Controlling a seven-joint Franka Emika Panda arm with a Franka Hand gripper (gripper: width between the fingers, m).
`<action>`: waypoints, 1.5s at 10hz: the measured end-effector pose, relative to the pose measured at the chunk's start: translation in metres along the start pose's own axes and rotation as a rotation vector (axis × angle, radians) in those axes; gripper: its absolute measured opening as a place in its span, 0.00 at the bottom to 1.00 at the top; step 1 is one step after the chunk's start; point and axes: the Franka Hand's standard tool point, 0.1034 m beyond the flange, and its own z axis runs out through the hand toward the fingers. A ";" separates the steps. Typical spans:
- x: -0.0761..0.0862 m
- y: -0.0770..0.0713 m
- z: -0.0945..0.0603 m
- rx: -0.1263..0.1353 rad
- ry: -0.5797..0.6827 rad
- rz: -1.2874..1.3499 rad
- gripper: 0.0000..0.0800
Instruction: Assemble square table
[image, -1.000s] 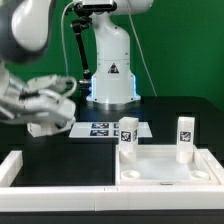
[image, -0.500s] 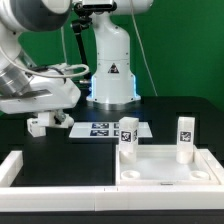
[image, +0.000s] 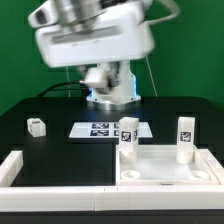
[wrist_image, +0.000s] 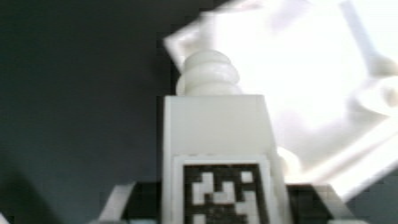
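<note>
The square table slab (image: 165, 165) lies underside up at the front of the exterior view's right, with two white tagged legs standing in its far corners (image: 127, 133) (image: 185, 136). Another small leg (image: 37, 126) lies on the black table at the exterior view's left. In the wrist view my gripper (wrist_image: 217, 202) is shut on a fourth leg (wrist_image: 217, 125). The leg's tag faces the camera and its threaded tip points toward the slab (wrist_image: 302, 60). In the exterior view my arm (image: 95, 40) is a blurred mass high up, and the gripper shows blurred below it.
The marker board (image: 100, 129) lies flat behind the slab. Long low white rails run along the front (image: 60, 196) and the left front (image: 12, 168). The robot base (image: 112, 85) stands at the back.
My arm has swung from low at the exterior view's left up and to the middle, blurring as it goes. One loose leg stays on the table at the left.
</note>
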 end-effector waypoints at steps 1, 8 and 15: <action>0.000 -0.008 0.004 0.015 0.068 0.015 0.36; -0.044 -0.093 0.059 -0.052 0.464 -0.135 0.36; -0.038 -0.132 0.078 0.016 0.610 -0.257 0.36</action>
